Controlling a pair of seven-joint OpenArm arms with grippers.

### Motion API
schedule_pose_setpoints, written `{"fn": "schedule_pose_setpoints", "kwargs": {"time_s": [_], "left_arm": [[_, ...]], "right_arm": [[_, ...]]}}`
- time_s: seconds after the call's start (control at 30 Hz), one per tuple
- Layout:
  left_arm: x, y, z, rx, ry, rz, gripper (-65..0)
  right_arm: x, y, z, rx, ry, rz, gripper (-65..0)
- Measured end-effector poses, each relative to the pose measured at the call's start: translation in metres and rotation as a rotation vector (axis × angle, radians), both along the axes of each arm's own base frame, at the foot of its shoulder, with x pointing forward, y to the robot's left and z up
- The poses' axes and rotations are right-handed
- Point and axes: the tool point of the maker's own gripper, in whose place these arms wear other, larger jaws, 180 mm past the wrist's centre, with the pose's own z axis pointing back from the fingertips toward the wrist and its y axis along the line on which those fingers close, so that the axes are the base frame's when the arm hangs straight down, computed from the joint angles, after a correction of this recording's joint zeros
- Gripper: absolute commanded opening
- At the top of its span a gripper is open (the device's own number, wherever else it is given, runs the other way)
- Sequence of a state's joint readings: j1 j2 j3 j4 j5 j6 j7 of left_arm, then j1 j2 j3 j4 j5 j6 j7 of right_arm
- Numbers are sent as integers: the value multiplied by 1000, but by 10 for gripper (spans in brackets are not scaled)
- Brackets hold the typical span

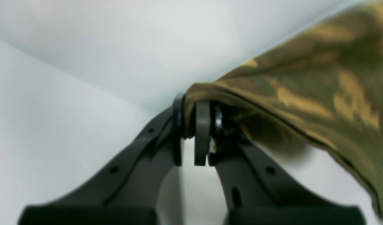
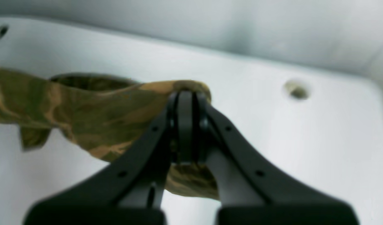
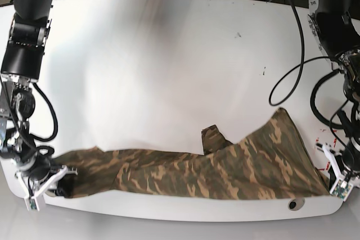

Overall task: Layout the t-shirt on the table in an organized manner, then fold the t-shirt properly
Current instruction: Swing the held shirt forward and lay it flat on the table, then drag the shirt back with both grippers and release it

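The camouflage t-shirt [image 3: 225, 170] is held stretched in a long, bunched band high above the table. One small flap sticks up near its middle. At the band's right end, my left gripper [image 3: 329, 180] is shut on a corner of the cloth. In the left wrist view the t-shirt [image 1: 304, 87] is pinched between the pads of the left gripper [image 1: 191, 122] and lifted high off the table [image 1: 53, 109]. My right gripper [image 3: 52, 184] is shut on the band's left end. The right wrist view shows the t-shirt [image 2: 94, 112] wrapped over the tip of the right gripper [image 2: 185, 100].
A round grommet hole [image 3: 293, 204] sits near the front right corner, just in front of the shirt. Two such holes [image 2: 297, 90] [image 2: 0, 32] show in the right wrist view. Red marks [image 3: 324, 132] lie by the right edge. Cables hang off both arms.
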State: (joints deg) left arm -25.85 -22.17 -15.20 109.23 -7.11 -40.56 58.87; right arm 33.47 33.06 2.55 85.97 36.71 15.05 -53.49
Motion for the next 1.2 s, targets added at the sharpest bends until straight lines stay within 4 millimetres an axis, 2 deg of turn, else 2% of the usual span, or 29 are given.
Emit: {"fn": "schedule_pose_setpoints", "kwargs": {"time_s": [0.2, 0.37, 0.47, 0.7, 0.83, 1.1, 1.2], "left_arm": [[-31, 19, -68, 7, 178, 66, -625], [-56, 14, -116, 0, 302, 54, -625], [-71, 11, -138, -6, 365, 43, -625], [-108, 16, -181, 11, 499, 56, -625], [-124, 13, -198, 5, 550, 48, -625], [-157, 15, -225, 11, 651, 52, -625], [-166, 14, -233, 10, 679, 48, -624]], "right_arm": [[-36, 8, -55, 46, 99, 22, -650], [-64, 22, -92, 69, 178, 51, -650], [-86, 29, -121, 80, 283, 66, -650], [-132, 19, -164, 125, 426, 33, -650], [-160, 19, -191, 124, 516, 30, -650], [-201, 24, -221, 128, 624, 32, -650], [-210, 28, -230, 136, 650, 25, -650]]}}
